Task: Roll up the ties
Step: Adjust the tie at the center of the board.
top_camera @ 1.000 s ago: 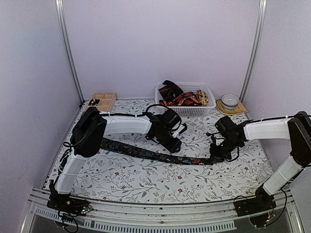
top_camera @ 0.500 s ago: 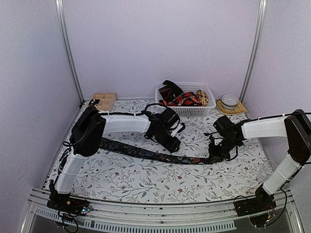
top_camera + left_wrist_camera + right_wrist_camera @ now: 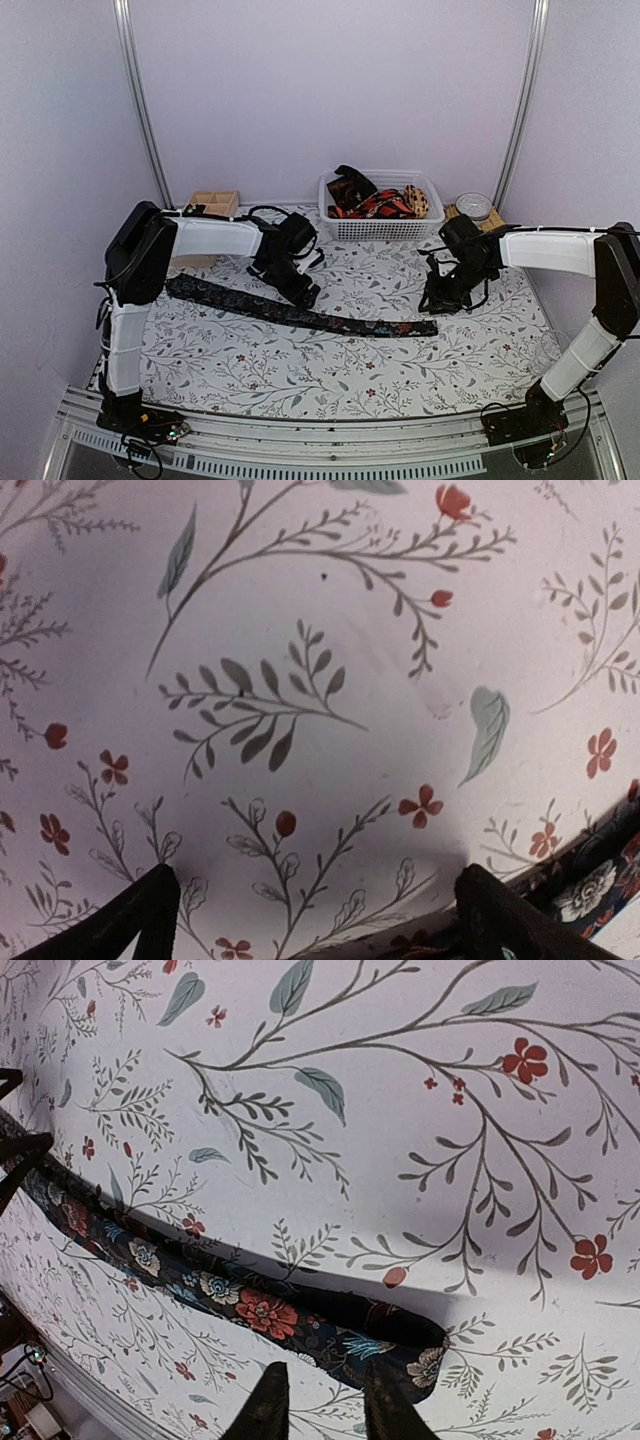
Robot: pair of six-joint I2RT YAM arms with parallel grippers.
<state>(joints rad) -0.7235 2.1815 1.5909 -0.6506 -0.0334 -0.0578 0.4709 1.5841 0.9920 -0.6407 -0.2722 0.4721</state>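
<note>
a dark floral tie (image 3: 370, 325) lies flat and unrolled across the flowered tablecloth (image 3: 300, 372). the left gripper (image 3: 303, 293) is down at the table by its middle, fingers (image 3: 135, 920) spread wide, empty. the right gripper (image 3: 438, 303) sits by the tie's right end, fingers slightly parted, holding nothing. more ties (image 3: 375, 203) fill the white basket (image 3: 385, 230) behind.

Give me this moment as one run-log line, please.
tie: flat, unrolled on table | left gripper: open, empty | right gripper: slightly open, empty, near tie's end
</note>
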